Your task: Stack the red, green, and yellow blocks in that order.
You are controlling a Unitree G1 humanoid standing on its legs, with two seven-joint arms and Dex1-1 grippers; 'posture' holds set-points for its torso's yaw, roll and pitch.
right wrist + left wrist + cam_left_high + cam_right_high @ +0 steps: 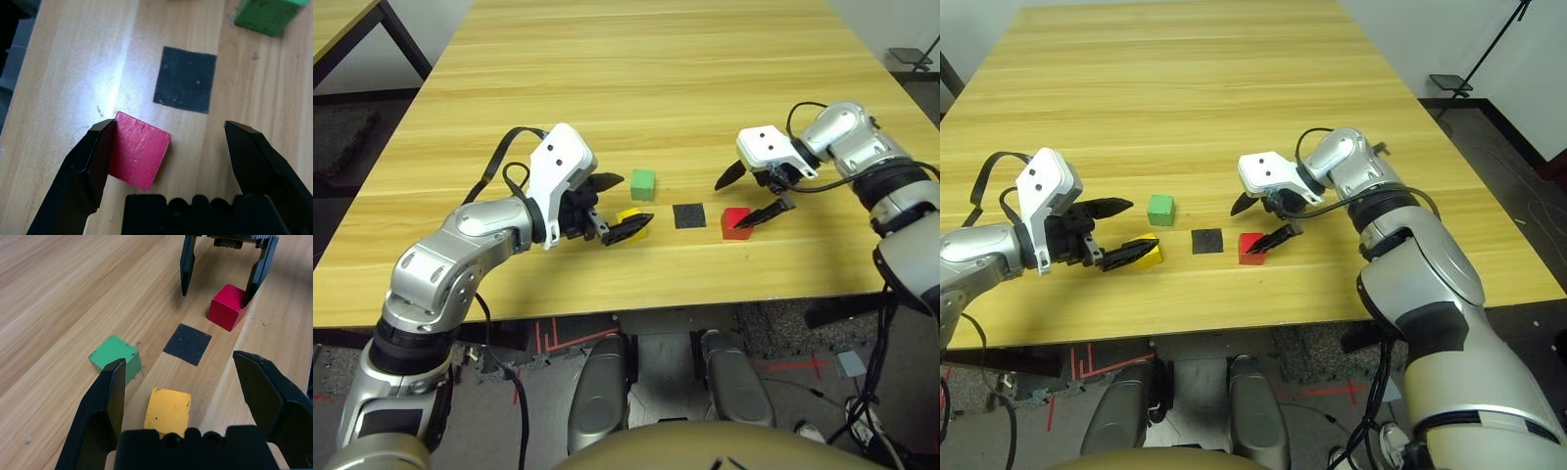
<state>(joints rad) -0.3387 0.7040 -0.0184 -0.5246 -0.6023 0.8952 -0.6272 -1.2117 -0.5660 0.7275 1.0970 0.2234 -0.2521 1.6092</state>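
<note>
The left claw (619,206) reaches in from the left, fingers spread above the yellow block (167,411), the green block (643,181) just beyond (touching neither). The black square pad (689,215) lies between yellow and the red block (736,222) on the worktop (656,88). The right claw (756,194) angles down, spread, its near finger touching red

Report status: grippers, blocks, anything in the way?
Both open: right gripper straddling red block, left gripper above yellow block. Green block loose. Black pad bare. Nothing stacked.
</note>
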